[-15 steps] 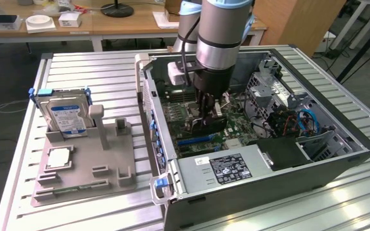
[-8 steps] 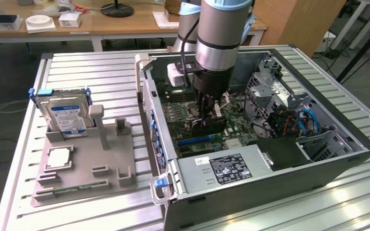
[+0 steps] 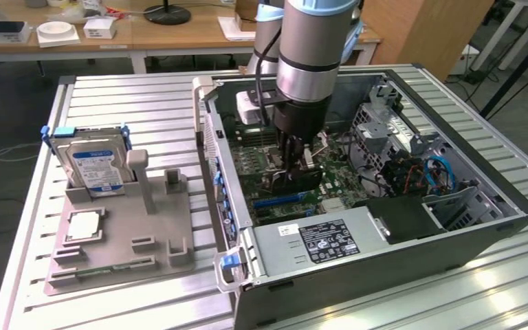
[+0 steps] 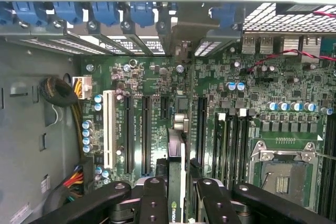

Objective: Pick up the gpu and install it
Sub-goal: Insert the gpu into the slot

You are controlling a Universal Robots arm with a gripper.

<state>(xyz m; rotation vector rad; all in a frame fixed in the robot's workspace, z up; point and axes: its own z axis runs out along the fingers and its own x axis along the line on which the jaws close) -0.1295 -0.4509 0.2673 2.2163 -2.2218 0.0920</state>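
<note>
Holding gpu [image 4: 176,161] edge-down, jaws clenched on its top edge, inside the case [image 3: 484,227], just above the board [image 4: 226,77]. It hangs between two black slots [image 4: 200,124]; can't tell which one it's over. To seat it well, I reckon: line its bottom edge square with the slot, bracket end toward the rear openings [image 4: 131,43], hold it upright, press straight down, no rocking.
</note>
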